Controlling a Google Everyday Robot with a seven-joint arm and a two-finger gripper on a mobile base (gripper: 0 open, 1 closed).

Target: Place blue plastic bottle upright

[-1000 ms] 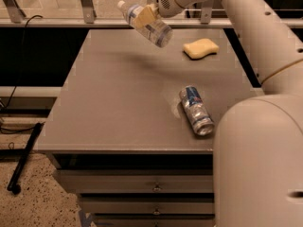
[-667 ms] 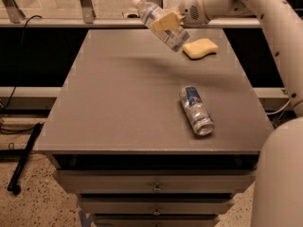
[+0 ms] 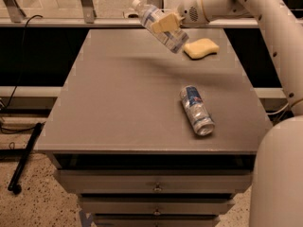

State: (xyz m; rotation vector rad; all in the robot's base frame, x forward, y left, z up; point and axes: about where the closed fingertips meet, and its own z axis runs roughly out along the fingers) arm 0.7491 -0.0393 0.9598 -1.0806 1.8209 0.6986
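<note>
**Inspector:** Report the change since a second ago.

**Arm:** My arm has swung out toward the right edge of the view, and its bulk still stands over the near right corner of the surface (image 3: pixel 118 103). The load has shifted slightly right along the rear edge and stayed aloft.

**Inspector:** State of the fingers?

**Arm:** My fingers (image 3: pixel 164 21) are closed across the blue plastic bottle (image 3: pixel 174 37) at the label, roughly mid-length. One pale pad shows on the near side.

**Inspector:** Where is the bottle?

**Arm:** In the air over the rear of the surface, touching nothing. Its long axis is slanted: white cap up and to the left, base down and to the right. The yellow sponge (image 3: pixel 201 48) lies near the base, just below and to its right.

**Inspector:** The governing relation?

**Arm:** The base is the lower end, but the axis is well off vertical. In my judgement the wrist must bring the cap over the base before descent. Otherwise the base lands on its edge and the bottle tips.

**Inspector:** Obstructions?

**Arm:** The can (image 3: pixel 196 110) lies on its side, well apart toward the front. The sponge is the nearer hazard, so set-down is better taken left of it.
</note>
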